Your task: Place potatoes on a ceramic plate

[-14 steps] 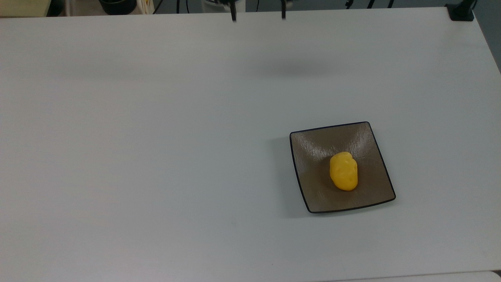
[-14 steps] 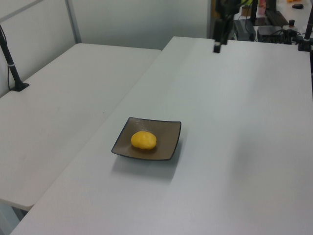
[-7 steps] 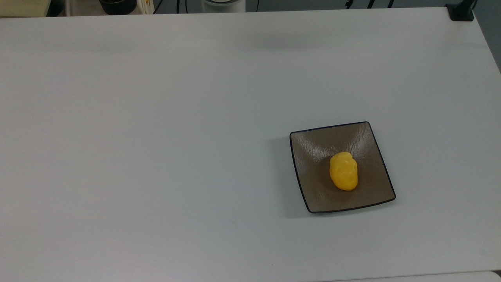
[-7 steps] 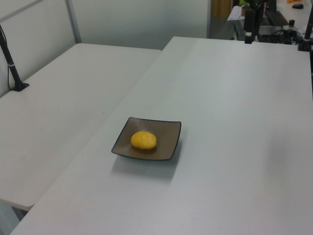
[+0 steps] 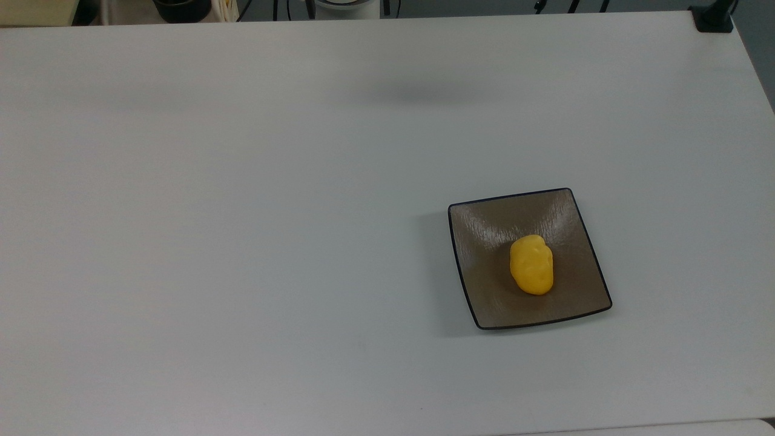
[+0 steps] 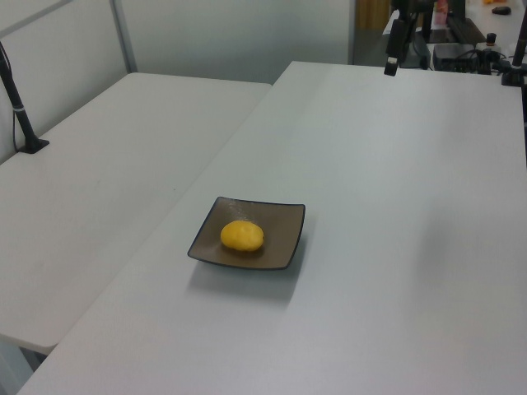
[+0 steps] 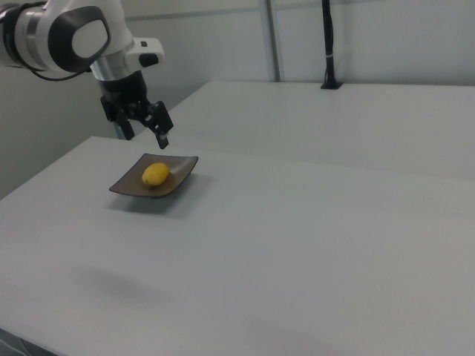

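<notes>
A small yellow potato (image 5: 531, 264) (image 6: 242, 235) (image 7: 155, 174) lies on the square brown ceramic plate (image 5: 484, 230) (image 6: 284, 234) (image 7: 182, 165), a little off its middle. The plate rests on the white table, toward the top view's lower right. My gripper (image 7: 145, 135) (image 5: 348, 7) hangs open and holds nothing. It is in the air well above the table's far edge, away from the plate. In the top view its two dark fingertips (image 5: 310, 9) poke in at the upper edge, far apart. In the left view one finger (image 6: 393, 59) hangs over the table's far end.
The white table (image 5: 242, 242) is wide and bare around the plate. A second white table (image 6: 99, 164) adjoins it, with a black clamped pole (image 6: 18, 107) (image 7: 326, 44) (image 5: 714, 18). Equipment and cables (image 6: 469, 41) crowd the space beyond the far edge.
The open gripper has drawn back from over the table toward its far edge and shifted toward the top view's left. Potato and plate have not moved.
</notes>
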`<state>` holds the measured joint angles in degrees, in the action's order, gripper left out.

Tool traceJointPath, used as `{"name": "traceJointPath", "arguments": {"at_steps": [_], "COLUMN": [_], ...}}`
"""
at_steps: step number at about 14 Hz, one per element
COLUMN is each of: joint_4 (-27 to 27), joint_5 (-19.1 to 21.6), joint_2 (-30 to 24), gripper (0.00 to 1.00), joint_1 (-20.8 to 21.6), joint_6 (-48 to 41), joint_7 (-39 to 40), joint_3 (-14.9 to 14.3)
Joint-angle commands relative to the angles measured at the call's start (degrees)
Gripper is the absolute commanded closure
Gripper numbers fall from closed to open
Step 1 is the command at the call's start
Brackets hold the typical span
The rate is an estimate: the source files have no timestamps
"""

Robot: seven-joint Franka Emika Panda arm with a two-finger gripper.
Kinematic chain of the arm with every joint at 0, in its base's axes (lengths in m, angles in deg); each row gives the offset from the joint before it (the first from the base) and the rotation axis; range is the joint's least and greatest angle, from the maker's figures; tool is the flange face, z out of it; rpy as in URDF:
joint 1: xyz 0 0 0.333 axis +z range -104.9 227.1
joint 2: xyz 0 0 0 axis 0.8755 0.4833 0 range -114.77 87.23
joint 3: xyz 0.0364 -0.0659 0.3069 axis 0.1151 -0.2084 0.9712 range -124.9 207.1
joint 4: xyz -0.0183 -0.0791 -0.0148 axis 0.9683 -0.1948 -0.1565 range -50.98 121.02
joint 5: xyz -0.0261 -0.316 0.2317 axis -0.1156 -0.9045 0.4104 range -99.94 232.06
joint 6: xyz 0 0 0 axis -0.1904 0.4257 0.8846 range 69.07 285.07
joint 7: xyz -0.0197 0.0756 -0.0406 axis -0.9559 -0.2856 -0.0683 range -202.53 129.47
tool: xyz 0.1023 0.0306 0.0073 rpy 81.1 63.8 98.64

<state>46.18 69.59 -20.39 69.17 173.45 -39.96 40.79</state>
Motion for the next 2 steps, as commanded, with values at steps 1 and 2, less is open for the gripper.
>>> {"name": "traceJointPath", "arguments": {"at_steps": [1, 2], "joint_4": [0.44, 0.44], "joint_5": [-0.54, -0.54], "joint_2": [-0.42, -0.33], "gripper": [0.0, 0.0], "joint_1": [-0.34, -0.34], "joint_6": [0.95, 0.86], "joint_7": [1.41, 1.41], "joint_3": [-0.56, -0.56]}}
